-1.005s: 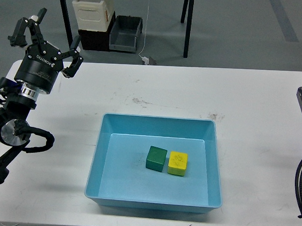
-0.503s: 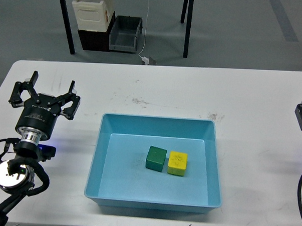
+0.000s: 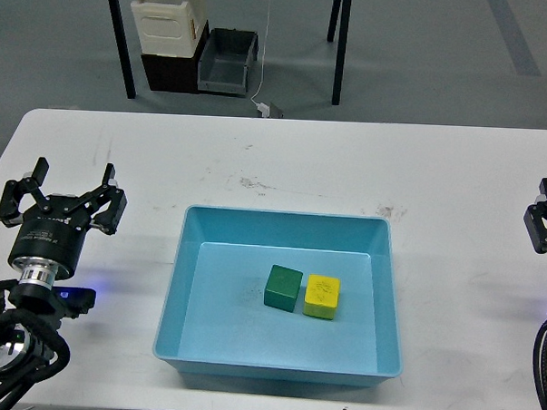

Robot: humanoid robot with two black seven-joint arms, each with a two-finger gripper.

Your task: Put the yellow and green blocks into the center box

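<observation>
A green block [image 3: 283, 288] and a yellow block [image 3: 322, 296] lie side by side, touching, on the floor of the light blue box [image 3: 192, 247] at the table's centre. My left gripper [image 3: 63, 191] is open and empty over the table, left of the box. My right gripper [image 3: 545, 220] shows only partly at the right edge, well clear of the box; its fingers cannot be told apart.
The white table [image 3: 293, 165] carries only the box. Beyond its far edge, on the floor, stand a cream bin on a dark crate [image 3: 170, 28], a grey bin [image 3: 228, 61] and black table legs [image 3: 339, 44].
My left gripper has drawn back toward me and to the left, from the table's far left corner to beside the box. The right gripper has lowered slightly. The blocks have not moved.
</observation>
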